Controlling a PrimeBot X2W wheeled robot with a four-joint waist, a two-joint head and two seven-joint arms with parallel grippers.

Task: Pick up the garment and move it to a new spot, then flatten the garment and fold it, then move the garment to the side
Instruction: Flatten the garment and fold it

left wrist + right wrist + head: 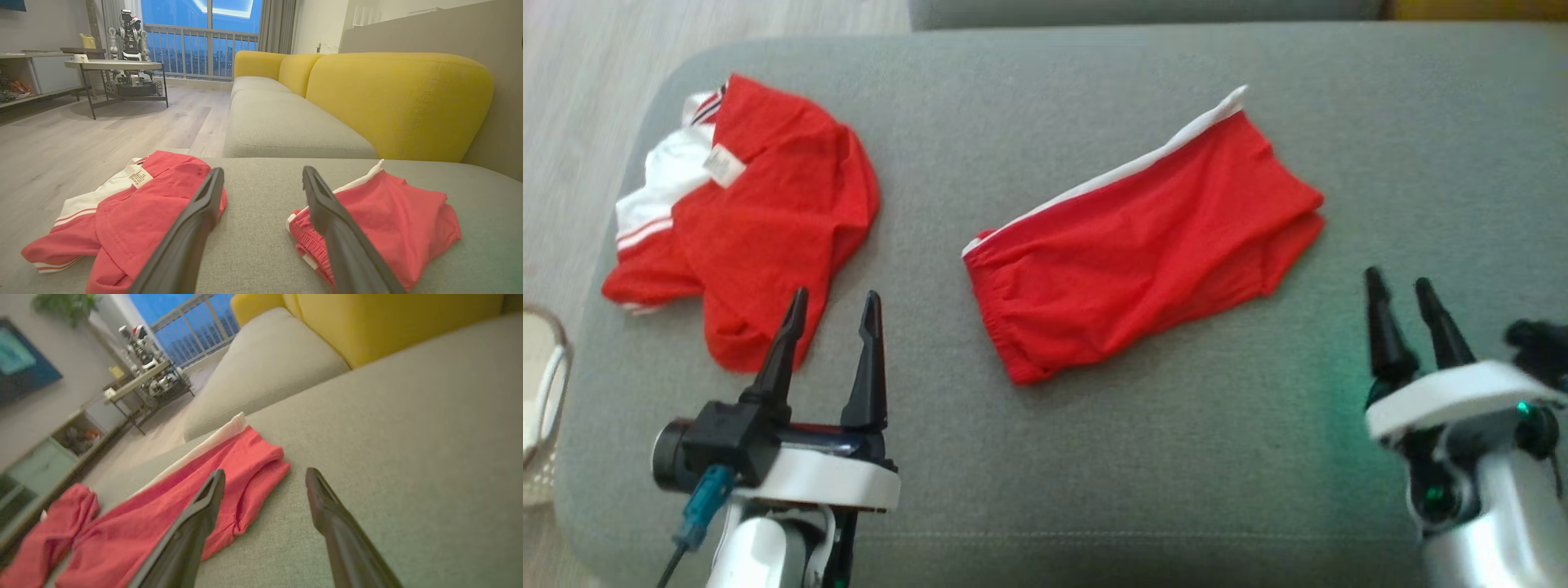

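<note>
Currently both grippers hang empty with fingers (pixel 783 351) apart, the left gripper (pixel 836 292) at lower left, the right gripper (pixel 1397 278) at lower right. The red shorts (pixel 1143 245) lie mid-frame on the grey cushion (pixel 1094 465). I would pinch two waistband corners low, then lift evenly.

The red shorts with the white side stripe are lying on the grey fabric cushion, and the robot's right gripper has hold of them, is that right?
Not quite. The red shorts with the white side stripe do lie on the grey fabric cushion, but the right gripper has no hold of them. The head view shows it open, off to one side of the shorts, not touching them.
</note>
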